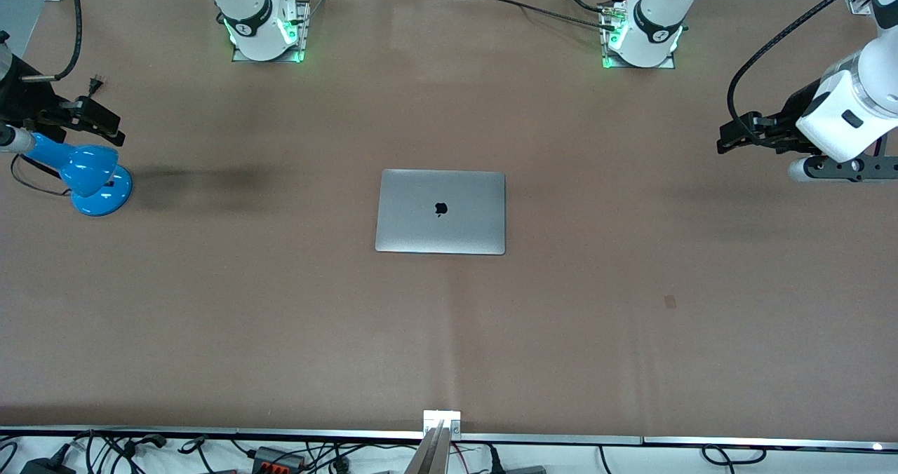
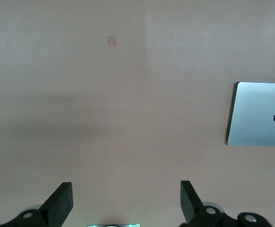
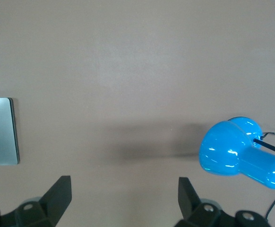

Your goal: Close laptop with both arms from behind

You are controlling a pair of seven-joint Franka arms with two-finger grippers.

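- You had the laptop [image 1: 440,212] lying shut and flat at the middle of the brown table [image 1: 280,320], lid up with the black apple logo showing; nothing touched it; it lay nearer the front camera than both arm bases.
- A small darker patch [image 1: 671,301] marked the table surface nearer the front camera than the laptop, toward the left arm's end.
- Your left gripper [image 1: 733,141] hung over the table at the left arm's end, well apart from the laptop; its fingers [image 2: 59,203] stood spread wide with bare table between them, holding nothing; the laptop's edge showed at the side of the left wrist view.
- Your right gripper [image 1: 102,120] hung at the right arm's end, over a blue desk lamp [image 1: 95,176]; fingers [image 3: 57,194] parted wide, released, empty; the lamp's base sat on the table, its head tilted, a dark cord trailing from it.
- The bases of both arms glowed green, farthest from the front camera.
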